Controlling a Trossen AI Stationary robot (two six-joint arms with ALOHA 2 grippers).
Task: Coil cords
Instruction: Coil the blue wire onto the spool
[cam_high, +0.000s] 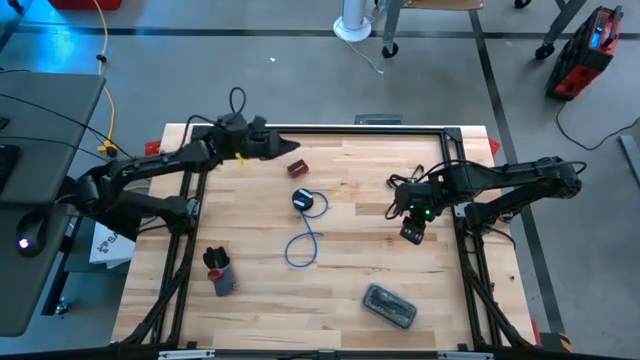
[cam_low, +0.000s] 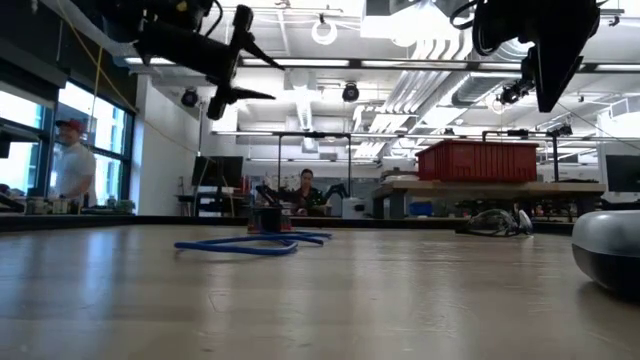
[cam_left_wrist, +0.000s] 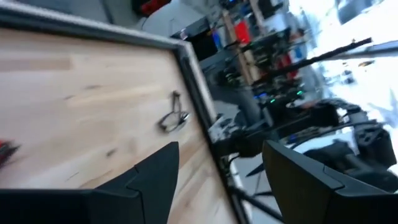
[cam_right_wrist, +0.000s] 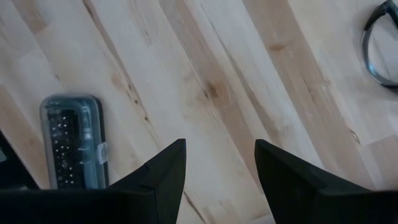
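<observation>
- Pale butcher-block planks make up the counter (cam_high: 350, 215), edged by a dark metal frame, with grey floor around it.
- Near the middle lies the small round black reel (cam_high: 303, 199), a blue-white patch on it. The thin blue cord (cam_high: 303, 247) trails off it in a loose loop toward the near edge, lying flat on the wood.
- From counter height the cord (cam_low: 245, 243) reads only as a low blue tangle, and the reel cannot be made out clearly there.
- The left tool (cam_high: 290, 146) hangs above the far left part of the counter, well apart from the reel, its two dark tapered fingers spread with nothing between them. Its own camera shows bare wood through the gap (cam_left_wrist: 217, 180).
- That camera also picks up thin dark-framed glasses (cam_left_wrist: 173, 117) lying near the counter's framed edge. From overhead they show only as a faint thin shape (cam_high: 403, 181).
- The right tool (cam_high: 412, 232) hovers over the right side, fingers parted and empty (cam_right_wrist: 219, 174), with wood grain visible between them.
- Its camera shows a translucent grey rectangular case (cam_right_wrist: 73, 142) with rounded corners, also seen overhead near the front edge (cam_high: 389, 306).
- A small red block (cam_high: 297, 167) sits just beyond the reel, and a dark cylindrical object (cam_high: 219, 272) rests at front left.
- Across the room, a person stands by the windows.
</observation>
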